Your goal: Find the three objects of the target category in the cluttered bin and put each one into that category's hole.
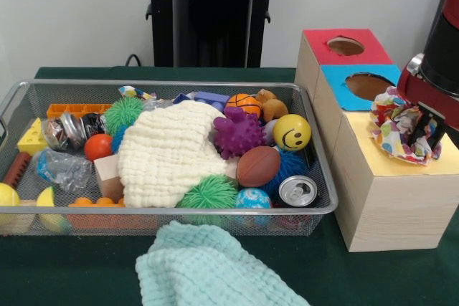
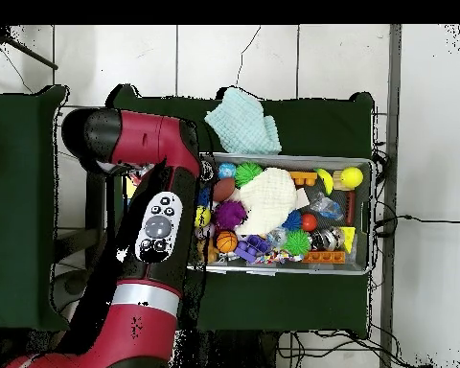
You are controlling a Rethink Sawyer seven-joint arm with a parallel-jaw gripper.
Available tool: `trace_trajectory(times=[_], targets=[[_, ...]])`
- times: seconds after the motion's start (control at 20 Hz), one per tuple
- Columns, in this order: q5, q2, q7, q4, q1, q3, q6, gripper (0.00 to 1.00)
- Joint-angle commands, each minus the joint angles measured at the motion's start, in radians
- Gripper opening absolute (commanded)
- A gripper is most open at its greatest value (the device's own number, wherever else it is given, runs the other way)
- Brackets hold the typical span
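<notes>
My gripper is at the right of the front view, shut on a crumpled polka-dot bag. It holds the bag just over the yellow top panel of the nearest wooden box; the bag hides the hole there. The wire mesh bin fills the left and middle, packed with toys. A scrap of another polka-dot bag peeks out at the bin's far rim behind a green spiky ball. In the overhead view my arm covers the gripper and the boxes, left of the bin.
A cream waffle cloth lies over the bin's middle. A mint-green waffle cloth lies on the table in front of the bin. The blue-topped hole and the red-topped hole are behind the yellow box. A can and balls fill the bin's right end.
</notes>
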Motion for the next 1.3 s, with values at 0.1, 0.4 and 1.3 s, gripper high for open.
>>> trace_trajectory(times=[0.1,0.4,1.3], targets=[[-0.098,0.312,0.037,0.044,-0.057,0.149,-0.469,0.00],[-0.097,0.310,0.024,0.042,-0.061,0.153,-0.452,1.00],[-0.100,0.287,0.004,0.059,-0.066,0.166,-0.450,1.00]])
